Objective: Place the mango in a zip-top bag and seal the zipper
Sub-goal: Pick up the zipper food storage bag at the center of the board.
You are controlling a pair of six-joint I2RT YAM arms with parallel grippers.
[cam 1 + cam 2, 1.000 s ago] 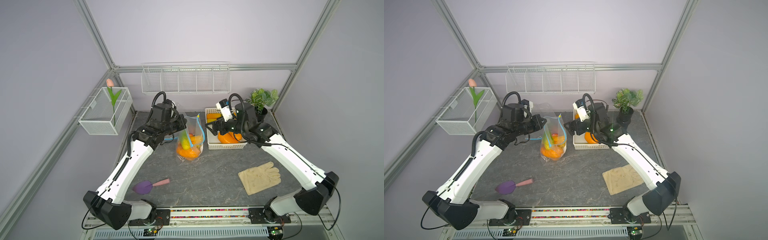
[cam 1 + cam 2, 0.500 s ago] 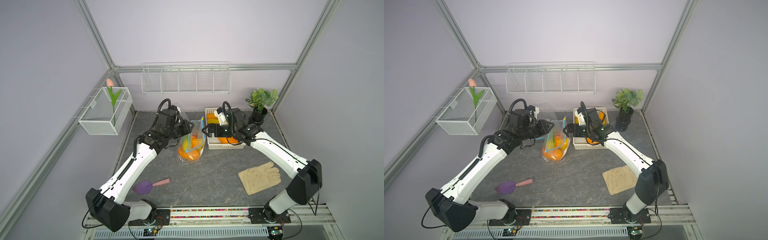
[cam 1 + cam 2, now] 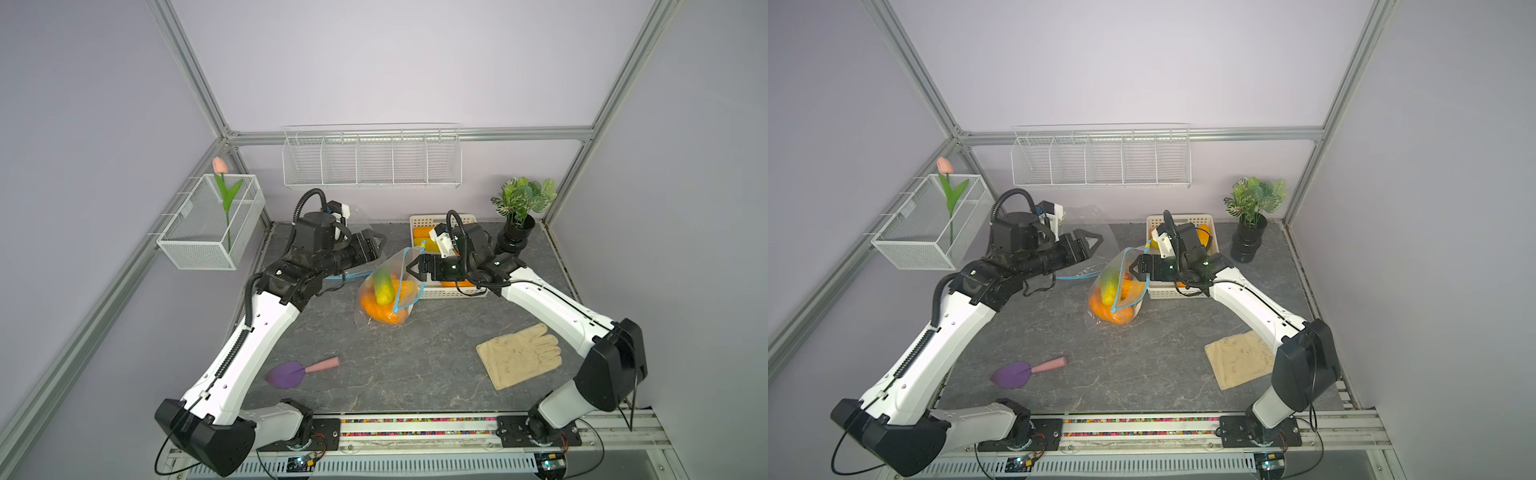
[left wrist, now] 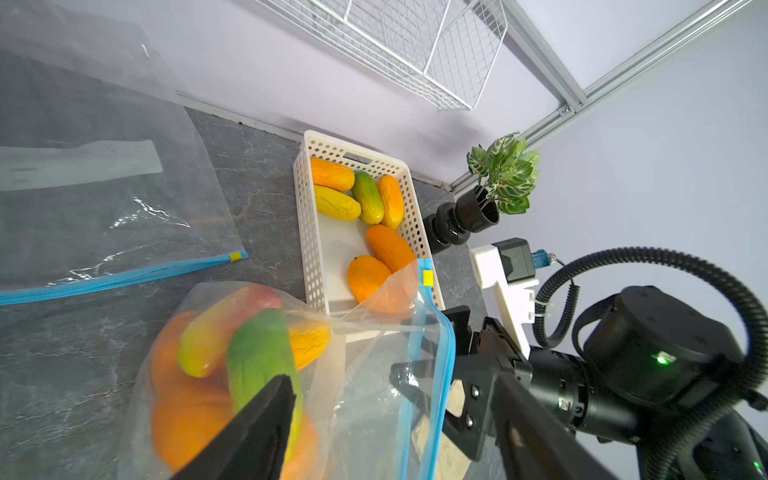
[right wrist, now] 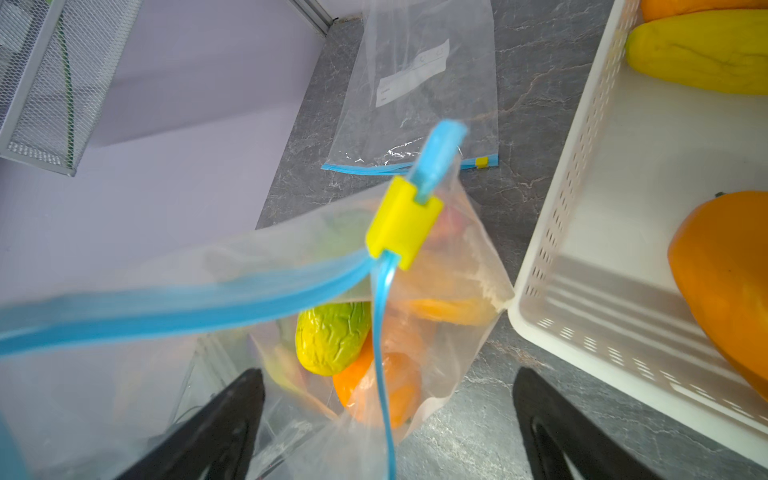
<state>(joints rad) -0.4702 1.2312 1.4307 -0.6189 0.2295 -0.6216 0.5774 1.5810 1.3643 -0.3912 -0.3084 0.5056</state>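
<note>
Released since a second ago, the zip-top bag point(image 3: 384, 291) now slumps on the table point(image 3: 395, 386) instead of hanging upright from the left gripper point(image 3: 376, 245). That gripper has backed off to the left, its jaws apart with nothing between them. The right gripper point(image 3: 410, 269) has come down at the bag's right edge.

Nearest, the purple scoop point(image 3: 291, 372) and the glove point(image 3: 519, 359) lie well clear, idle.

At mid-table the green mango point(image 3: 383, 286) rests inside the bag on top of orange ones, so the placing looks done, though the mouth gapes. The right gripper stands spread wide with the blue zipper track running between its fingers, probably lined up to take the rim near the yellow slider point(image 5: 403, 226) at the track's far end. Only the right wrist view shows that those fingers have not closed on the plastic. Only the top views show the gap between the left gripper and the bag.

Farther back, the white basket point(image 3: 451, 293) sits just right of the bag. The left wrist view shows several mangoes in it, and a spare bag point(image 4: 104, 199) lying flat at the far left.
</note>
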